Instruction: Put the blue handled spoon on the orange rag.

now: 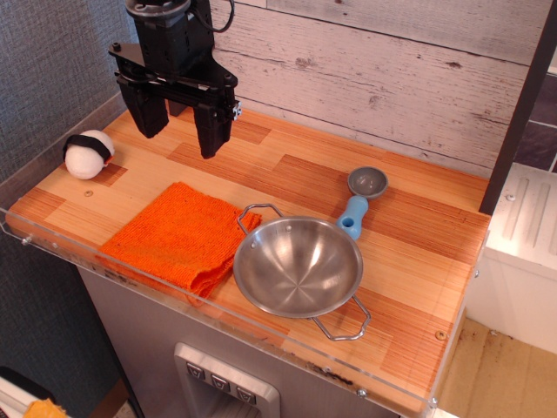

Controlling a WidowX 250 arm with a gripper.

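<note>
The blue handled spoon (359, 202) lies on the wooden counter at the right, its grey bowl pointing to the back wall and its light-blue handle touching the rim of the steel bowl. The orange rag (178, 235) lies folded near the front left edge. My gripper (180, 132) hangs above the back left of the counter, open and empty, its two black fingers pointing down, well left of the spoon and behind the rag.
A large two-handled steel bowl (298, 266) sits at the front centre, next to the rag's right edge. A white ball with a black band (88, 154) rests at the far left. A clear plastic lip (218, 318) runs along the counter's front edge.
</note>
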